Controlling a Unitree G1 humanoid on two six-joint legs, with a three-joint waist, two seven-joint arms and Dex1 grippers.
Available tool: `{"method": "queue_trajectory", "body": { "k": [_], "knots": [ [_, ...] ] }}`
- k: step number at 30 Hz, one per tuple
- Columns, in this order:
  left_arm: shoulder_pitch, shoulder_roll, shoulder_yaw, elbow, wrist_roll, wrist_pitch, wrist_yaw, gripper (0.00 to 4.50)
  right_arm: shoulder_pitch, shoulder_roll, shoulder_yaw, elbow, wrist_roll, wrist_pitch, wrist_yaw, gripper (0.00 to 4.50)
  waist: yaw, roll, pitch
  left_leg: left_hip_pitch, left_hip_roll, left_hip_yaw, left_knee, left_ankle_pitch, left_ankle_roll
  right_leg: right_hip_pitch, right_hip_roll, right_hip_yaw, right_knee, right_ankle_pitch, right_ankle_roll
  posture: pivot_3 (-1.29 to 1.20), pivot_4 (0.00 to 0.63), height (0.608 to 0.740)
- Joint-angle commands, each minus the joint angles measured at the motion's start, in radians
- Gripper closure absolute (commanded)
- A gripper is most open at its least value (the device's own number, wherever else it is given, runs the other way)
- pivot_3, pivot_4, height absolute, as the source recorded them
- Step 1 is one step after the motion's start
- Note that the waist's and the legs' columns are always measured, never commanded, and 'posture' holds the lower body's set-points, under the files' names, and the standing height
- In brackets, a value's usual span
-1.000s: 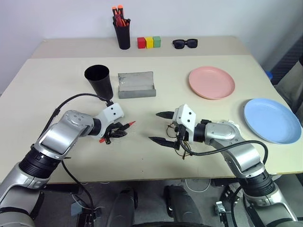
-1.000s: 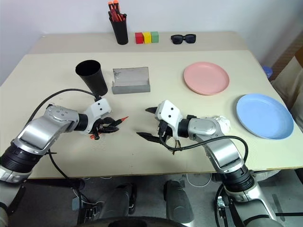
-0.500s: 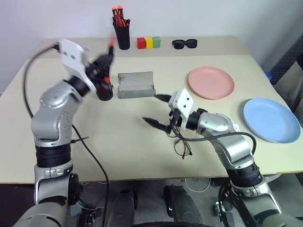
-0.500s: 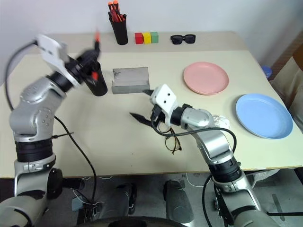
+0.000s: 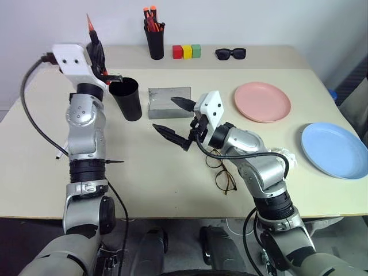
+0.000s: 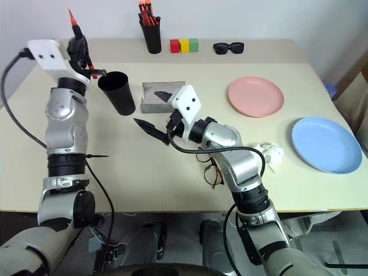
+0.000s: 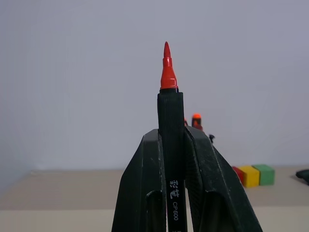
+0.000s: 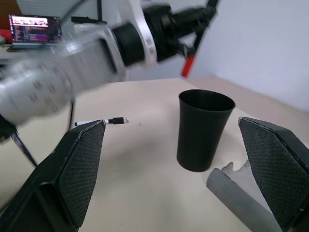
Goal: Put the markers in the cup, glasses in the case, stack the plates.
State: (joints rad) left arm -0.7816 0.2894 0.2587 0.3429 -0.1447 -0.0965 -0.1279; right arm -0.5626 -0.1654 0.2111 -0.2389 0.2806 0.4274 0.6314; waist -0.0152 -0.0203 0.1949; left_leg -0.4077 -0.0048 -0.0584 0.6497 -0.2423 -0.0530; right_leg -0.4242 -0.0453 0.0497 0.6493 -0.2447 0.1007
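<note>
My left gripper (image 5: 96, 50) is raised beside the rim of the black cup (image 5: 127, 99), shut on the red and black marker (image 7: 168, 72), whose red tip points up. The white marker (image 8: 102, 121) with a black cap lies on the table to the left of my left forearm. My right gripper (image 5: 163, 113) hovers open and empty in front of the grey case (image 5: 169, 102). The wire-frame glasses (image 5: 223, 173) lie on the table under the right forearm. The pink plate (image 5: 261, 100) and the blue plate (image 5: 336, 150) lie apart on the right.
At the back edge stand a black pen holder (image 5: 154, 41) with orange-red pens, red, yellow and green blocks (image 5: 187, 52), and black sunglasses (image 5: 230, 54). A crumpled white wad (image 6: 271, 155) lies near the blue plate.
My left arm swung up from the table with the red marker to beside the cup's rim. The right gripper rose and moved left, off the glasses, staying open.
</note>
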Motion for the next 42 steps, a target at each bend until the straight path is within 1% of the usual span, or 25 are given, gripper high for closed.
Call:
{"method": "queue_trajectory", "body": {
  "k": [1, 8, 13, 15, 16, 19, 20, 24, 26, 28, 31, 32, 34, 35, 36, 37, 39, 40, 42],
  "knots": [
    [-0.007, -0.01, 0.001, 0.037, 0.0, -0.099, 0.0, 4.49, -0.016, 0.015, -0.001, -0.023, 0.009, -0.027, -0.006, 0.0, 0.0, 0.0, 0.0, 0.0, 0.0, 0.0, 0.0, 0.0, 0.0, 0.0, 0.0, 0.0, 0.0, 0.0, 0.0, 0.0, 0.15, 0.74],
    [-0.011, -0.037, -0.016, 0.148, 0.011, -0.184, -0.001, 4.49, 0.004, 0.013, 0.003, -0.032, 0.01, -0.023, -0.011, 0.0, -0.002, 0.0, 0.0, 0.0, 0.0, 0.0, 0.0, 0.0, 0.0, 0.0, 0.0, 0.0, 0.0, 0.0, 0.0, 0.0, 0.15, 0.74],
    [-0.012, -0.043, -0.017, 0.189, 0.001, -0.207, -0.003, 4.49, 0.009, 0.014, 0.007, -0.036, 0.01, -0.021, -0.012, 0.0, -0.002, 0.0, 0.0, 0.0, 0.0, 0.0, 0.0, 0.0, 0.0, 0.0, 0.0, 0.0, 0.0, 0.0, 0.0, 0.0, 0.15, 0.74],
    [-0.011, -0.045, -0.015, 0.19, 0.002, -0.206, 0.007, 3.47, 0.009, 0.013, 0.007, -0.035, 0.011, -0.021, -0.012, 0.0, -0.002, 0.0, 0.0, 0.0, 0.0, 0.0, 0.0, 0.0, 0.0, 0.0, 0.0, 0.0, 0.0, 0.0, 0.0, 0.0, 0.15, 0.74],
    [-0.01, -0.045, -0.016, 0.19, 0.005, -0.207, 0.01, 3.05, 0.009, 0.012, 0.008, -0.035, 0.011, -0.021, -0.011, 0.0, -0.002, 0.0, 0.0, 0.0, 0.0, 0.0, 0.0, 0.0, 0.0, 0.0, 0.0, 0.0, 0.0, 0.0, 0.0, 0.0, 0.15, 0.74],
    [-0.004, -0.044, -0.017, 0.186, 0.019, -0.209, 0.03, 1.48, 0.009, 0.011, 0.009, -0.033, 0.011, -0.021, -0.01, 0.0, -0.002, 0.0, 0.0, 0.0, 0.0, 0.0, 0.0, 0.0, 0.0, 0.0, 0.0, 0.0, 0.0, 0.0, 0.0, 0.0, 0.15, 0.74],
    [-0.002, -0.044, -0.017, 0.185, 0.025, -0.209, 0.039, 1.09, 0.01, 0.011, 0.01, -0.033, 0.011, -0.022, -0.009, 0.0, -0.002, 0.0, 0.0, 0.0, 0.0, 0.0, 0.0, 0.0, 0.0, 0.0, 0.0, 0.0, 0.0, 0.0, 0.0, 0.0, 0.15, 0.74],
    [0.0, -0.049, -0.006, 0.174, 0.015, -0.204, 0.066, 1.09, 0.01, 0.011, 0.012, -0.031, 0.01, -0.023, -0.007, 0.0, -0.002, 0.0, 0.0, 0.0, 0.0, 0.0, 0.0, 0.0, 0.0, 0.0, 0.0, 0.0, 0.0, 0.0, 0.0, 0.0, 0.15, 0.74],
    [-0.009, -0.05, 0.02, 0.15, -0.004, -0.191, 0.099, 1.09, 0.01, 0.011, 0.013, -0.031, 0.009, -0.023, -0.007, 0.0, -0.002, 0.0, 0.0, 0.0, 0.0, 0.0, 0.0, 0.0, 0.0, 0.0, 0.0, 0.0, 0.0, 0.0, 0.0, 0.0, 0.15, 0.74],
    [-0.018, -0.03, 0.059, 0.117, -0.017, -0.15, 0.162, 1.09, 0.011, 0.011, 0.015, -0.034, 0.009, -0.022, -0.008, 0.0, -0.004, 0.0, 0.0, 0.0, 0.0, -0.001, 0.0, 0.0, 0.0, 0.0, 0.0, 0.0, 0.0, 0.0, 0.0, 0.0, 0.15, 0.74],
    [-0.007, 0.038, 0.136, 0.053, -0.017, 0.012, 0.285, 1.09, 0.011, 0.008, 0.011, -0.04, 0.01, -0.019, -0.01, 0.0, -0.011, 0.0, 0.0, 0.0, 0.0, -0.001, 0.0, 0.0, 0.0, 0.0, 0.001, 0.0, 0.0, 0.0, 0.0, 0.0, 0.15, 0.74],
    [0.013, 0.075, 0.175, 0.016, -0.02, 0.107, 0.327, 1.09, 0.013, 0.004, 0.007, -0.041, 0.011, -0.017, -0.01, 0.0, -0.016, 0.0, 0.0, 0.0, 0.0, -0.001, -0.001, 0.0, 0.0, 0.0, 0.001, 0.0, 0.0, 0.0, 0.0, 0.0, 0.15, 0.74],
    [0.043, 0.12, 0.215, -0.041, -0.032, 0.249, 0.369, 1.09, 0.015, -0.002, 0.003, -0.042, 0.012, -0.015, -0.008, 0.0, -0.029, 0.0, 0.0, 0.0, 0.001, -0.002, -0.001, 0.0, 0.0, 0.0, 0.001, -0.001, 0.001, 0.0, 0.0, 0.0, 0.15, 0.74],
    [0.075, 0.154, 0.209, -0.072, -0.05, 0.379, 0.336, 0.52, 0.017, -0.007, 0.002, -0.041, 0.013, -0.015, -0.005, 0.0, -0.03, 0.0, 0.0, 0.0, 0.001, -0.002, -0.001, 0.0, 0.0, 0.0, 0.001, -0.001, 0.001, 0.0, 0.0, 0.0, 0.15, 0.74],
    [0.096, 0.176, 0.201, -0.097, -0.063, 0.473, 0.31, 0.14, 0.018, -0.011, 0.001, -0.039, 0.015, -0.016, -0.003, 0.0, -0.03, 0.0, 0.0, 0.0, 0.0, -0.002, -0.001, 0.0, 0.0, 0.0, 0.0, -0.001, 0.001, 0.0, 0.0, 0.0, 0.15, 0.74],
    [0.123, 0.199, 0.196, -0.129, -0.085, 0.592, 0.286, 0.02, 0.018, -0.016, -0.001, -0.04, 0.017, -0.014, 0.002, 0.0, -0.029, 0.0, 0.0, 0.001, 0.0, -0.002, -0.002, 0.0, 0.0, 0.0, 0.0, -0.001, 0.001, 0.0, 0.0, 0.0, 0.15, 0.74],
    [0.157, 0.235, 0.19, -0.178, -0.113, 0.775, 0.257, 0.02, 0.016, -0.029, -0.006, -0.041, 0.025, -0.008, 0.014, 0.0, -0.024, 0.0, 0.0, 0.001, 0.0, -0.002, -0.001, 0.0, 0.0, 0.0, 0.0, -0.001, 0.001, 0.0, 0.0, 0.0, 0.15, 0.74],
    [0.169, 0.251, 0.188, -0.197, -0.122, 0.847, 0.244, 0.02, 0.013, -0.035, -0.009, -0.041, 0.03, -0.004, 0.022, 0.0, -0.022, -0.001, 0.0, 0.0, 0.0, -0.002, -0.001, 0.0, 0.0, 0.001, 0.0, -0.002, 0.001, 0.0, 0.0, 0.0, 0.15, 0.74],
    [0.203, 0.288, 0.178, -0.23, -0.126, 0.957, 0.21, 0.02, 0.014, -0.086, -0.018, -0.055, 0.053, 0.016, 0.078, 0.0, -0.022, -0.002, -0.001, 0.0, 0.0, -0.003, 0.0, 0.0, 0.0, 0.001, 0.0, -0.002, 0.001, 0.0, 0.0, 0.0, 0.15, 0.74]
  ]
}}
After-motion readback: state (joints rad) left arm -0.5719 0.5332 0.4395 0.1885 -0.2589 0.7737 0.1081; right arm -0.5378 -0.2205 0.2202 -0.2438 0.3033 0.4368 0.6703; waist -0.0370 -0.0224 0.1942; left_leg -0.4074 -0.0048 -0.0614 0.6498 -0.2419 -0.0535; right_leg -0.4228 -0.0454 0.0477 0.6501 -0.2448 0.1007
